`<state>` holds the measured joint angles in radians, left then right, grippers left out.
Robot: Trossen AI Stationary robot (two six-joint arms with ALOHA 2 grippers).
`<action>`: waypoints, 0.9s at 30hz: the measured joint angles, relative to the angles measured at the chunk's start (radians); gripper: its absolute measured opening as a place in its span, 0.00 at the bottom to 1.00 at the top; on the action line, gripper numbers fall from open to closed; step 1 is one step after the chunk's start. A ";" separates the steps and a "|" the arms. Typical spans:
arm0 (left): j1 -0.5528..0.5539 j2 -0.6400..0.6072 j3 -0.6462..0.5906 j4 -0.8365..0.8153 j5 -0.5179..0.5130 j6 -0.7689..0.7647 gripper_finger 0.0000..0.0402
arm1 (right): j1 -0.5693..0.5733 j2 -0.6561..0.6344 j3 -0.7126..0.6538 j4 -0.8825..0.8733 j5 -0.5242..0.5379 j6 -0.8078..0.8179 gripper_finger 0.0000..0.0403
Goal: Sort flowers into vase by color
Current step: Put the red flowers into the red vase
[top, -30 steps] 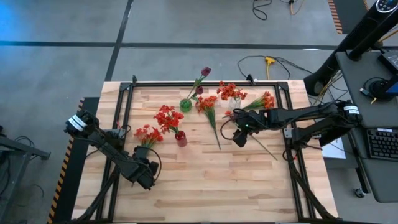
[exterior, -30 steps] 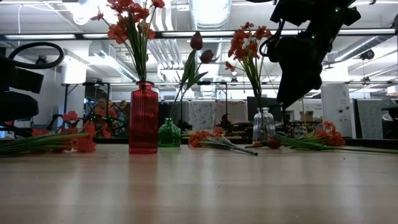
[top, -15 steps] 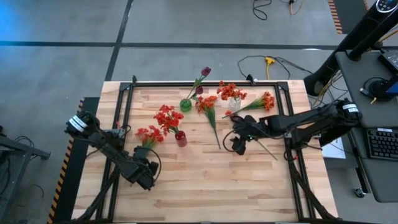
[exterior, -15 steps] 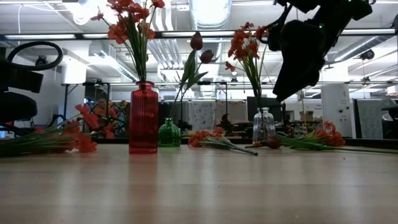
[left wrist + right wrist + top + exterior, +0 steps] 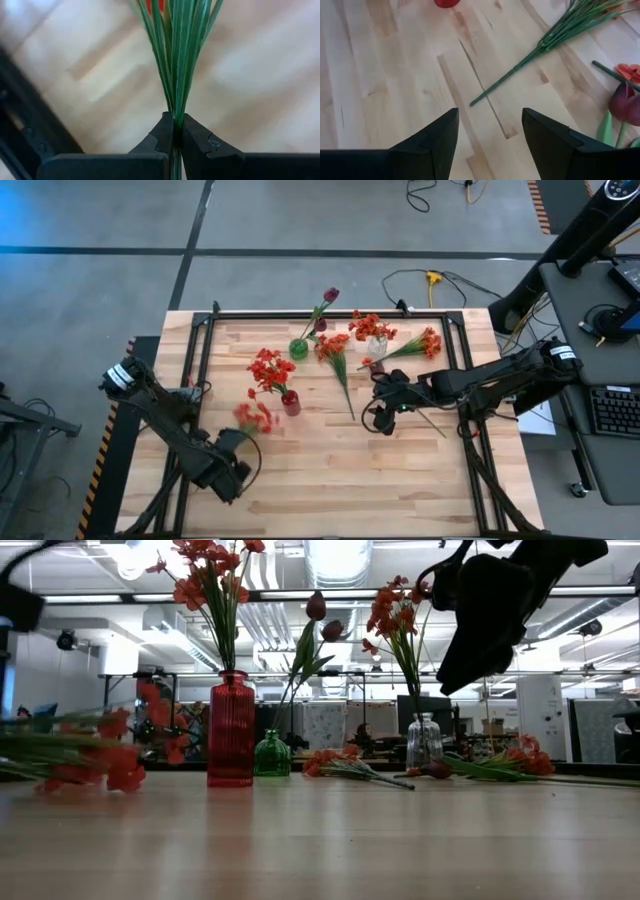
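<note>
My left gripper, at the table's near left, is shut on a red flower whose blooms hang just above the wood. The red vase holds red blooms, the green vase purple tulips, and the clear vase orange-red blooms. An orange-red flower lies flat on the table, and so do another orange-red one and a purple tulip. My right gripper hovers open above the table, near the loose stem's end. My left gripper pinches the red flower's bundle of thin green leaves and stem between its two fingertips, near the lower end. The fingers point steeply down from above. The flower sticks out sideways toward the red vase, lifted clear of the table and roughly level.
Black frame rails run along the table's left, far and right sides. Bare wood spreads across the near half. The three vases stand close together in the far middle.
My left gripper has risen and drawn toward the near edge with the red flower. The flower lay on the table before; now it is lifted clear, with its blooms swung nearer the red vase. My right gripper has drifted a little toward the near edge, still open.
</note>
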<state>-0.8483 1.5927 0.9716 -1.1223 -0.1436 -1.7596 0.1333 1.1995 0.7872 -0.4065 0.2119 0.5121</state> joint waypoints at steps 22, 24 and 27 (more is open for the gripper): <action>-0.204 -0.002 0.275 0.236 -0.785 0.648 0.00 | 0.100 0.000 0.000 0.133 -0.001 -0.105 0.52; -0.198 -0.002 0.261 0.318 -0.846 0.753 0.00 | 0.116 0.000 0.000 0.155 -0.001 -0.120 0.52; -0.195 -0.002 0.245 0.401 -0.936 0.877 0.00 | 0.137 0.000 0.000 0.180 -0.001 -0.134 0.52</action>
<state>-1.0430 1.5906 1.2168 -0.7215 -1.0793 -0.8831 0.2706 1.1995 0.7872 -0.2267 0.2108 0.3780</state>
